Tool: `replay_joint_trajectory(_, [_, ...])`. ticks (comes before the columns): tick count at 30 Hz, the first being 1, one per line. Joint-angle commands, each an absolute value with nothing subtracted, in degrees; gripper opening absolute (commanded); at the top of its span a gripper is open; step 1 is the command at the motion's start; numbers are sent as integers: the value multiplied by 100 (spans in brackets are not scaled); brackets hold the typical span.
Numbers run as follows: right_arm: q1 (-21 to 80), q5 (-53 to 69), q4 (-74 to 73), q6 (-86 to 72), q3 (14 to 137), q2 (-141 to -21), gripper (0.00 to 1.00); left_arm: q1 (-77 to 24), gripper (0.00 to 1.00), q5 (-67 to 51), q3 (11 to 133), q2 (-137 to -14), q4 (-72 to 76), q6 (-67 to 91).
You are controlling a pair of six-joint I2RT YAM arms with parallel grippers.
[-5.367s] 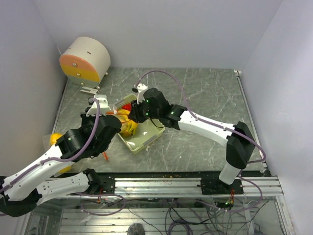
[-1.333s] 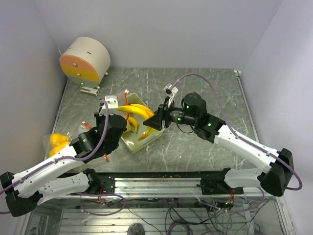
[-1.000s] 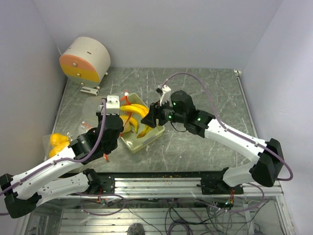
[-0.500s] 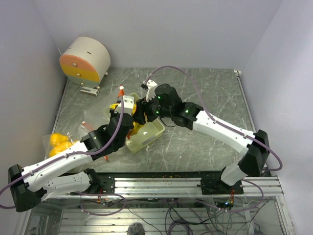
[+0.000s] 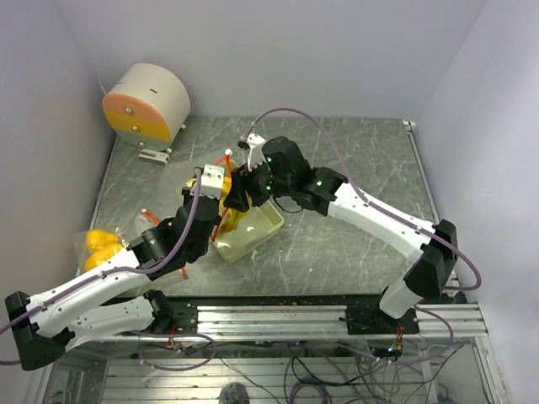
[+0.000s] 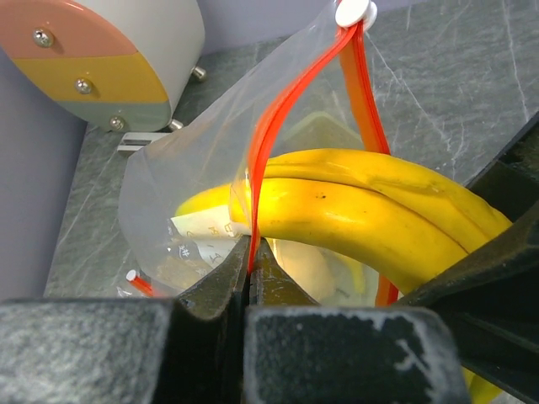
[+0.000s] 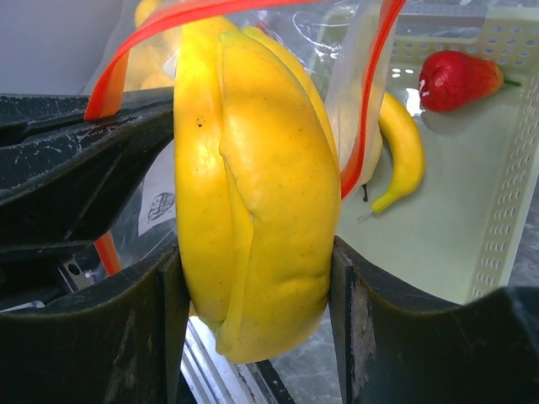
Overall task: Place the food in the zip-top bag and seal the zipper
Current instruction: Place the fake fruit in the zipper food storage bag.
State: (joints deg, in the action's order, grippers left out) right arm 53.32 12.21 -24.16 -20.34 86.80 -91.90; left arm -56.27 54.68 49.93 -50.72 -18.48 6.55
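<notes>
Two grippers, both gripping. L gripper point(image 6: 250, 252): jaws pressed together on the zipper point(image 6: 282, 109), pinching the red-orange strip w/ no gap showing. R gripper point(image 7: 253, 282): jaws apart but clamped on the banana bunch point(image 7: 253, 151), one pad on each side.

We see the bunch as glossy yellow, w/ a seam down its length & a tiny dark speck near the top. It sits in the bag's mouth, between the two runs of the strip. The bag point(image 6: 194, 160) is clear, thin & wrinkled, held up off the table point(image 5: 354, 160) just beside the pale green tray point(image 7: 505, 168). We can't tell whether it overlaps the tray. A white slider point(image 6: 355, 11) caps the strip's top end.

In the tray lie a small banana point(image 7: 402, 143) & a red piece point(image 7: 455, 77), apart from each other. More yellow fruits point(image 5: 101, 246) sit well off at the table's left edge. A round drum point(image 5: 147, 101) w/ a pink & yellow face stands at the far left corner.

Hard to read:
- Top view: both wrists crowd over the bag, so the bunch & mouth are mostly hidden.
- The label behind the film has print too small to make out.
- One of the bunch's ends is hidden behind the R gripper in the left wrist view.
</notes>
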Motion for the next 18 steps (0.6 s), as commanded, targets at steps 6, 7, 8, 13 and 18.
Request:
replay_joint_trajectory(6, [5433, 1844, -2755, -2233, 9427, -9771, 23, -5598, 7, 4282, 4918, -4925, -1504, 559])
replay_joint_trajectory(7, [5433, 1759, -2710, -2281, 9456, -9782, 26, -5591, 7, 4176, 4904, -4922, -1477, 569])
replay_joint_trajectory(8, [5427, 1724, -2655, -2331, 9446, -9759, 30, -5597, 7, 4079, 4893, -4930, -1458, 583])
replay_joint_trajectory(13, [5427, 1582, -1858, -2554, 8950, -9307, 57, -5594, 7, 3967, 4803, -5013, -1430, 694])
replay_joint_trajectory(18, [5396, 1172, -1464, -2545, 8490, -8787, 75, -5593, 7, 4306, 4726, -4974, -1606, 878])
